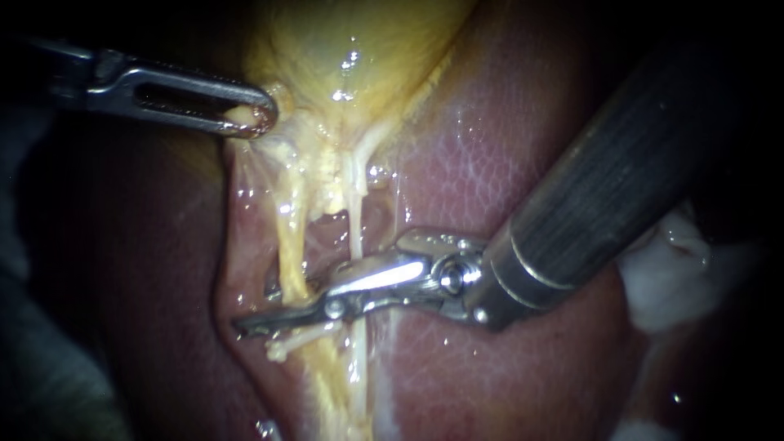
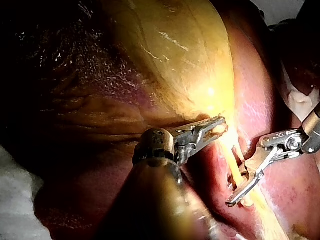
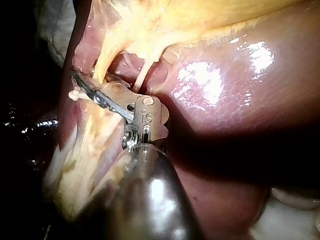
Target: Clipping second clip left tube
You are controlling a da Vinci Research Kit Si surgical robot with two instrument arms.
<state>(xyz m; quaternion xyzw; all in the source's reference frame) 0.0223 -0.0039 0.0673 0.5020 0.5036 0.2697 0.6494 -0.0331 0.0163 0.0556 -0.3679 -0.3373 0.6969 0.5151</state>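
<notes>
Left tube (image 1: pixel 291 245) runs from the gallbladder (image 1: pixel 351 49) neck. It is thin, yellow, soft and wet, so probably slippery and easy to tear: take it square across, no pulling. Right instrument (image 1: pixel 257 309) has its end effector released, straddling the tube well away from the gallbladder. White clip (image 1: pixel 278 351) sits on the tube just farther from the gallbladder. Right tube (image 1: pixel 356 220), also off the gallbladder, lies just beside and could get caught. Left instrument (image 1: pixel 255 118) has its end effector clenched on the gallbladder edge. Liver (image 1: pixel 490 163) lies under the gallbladder.
</notes>
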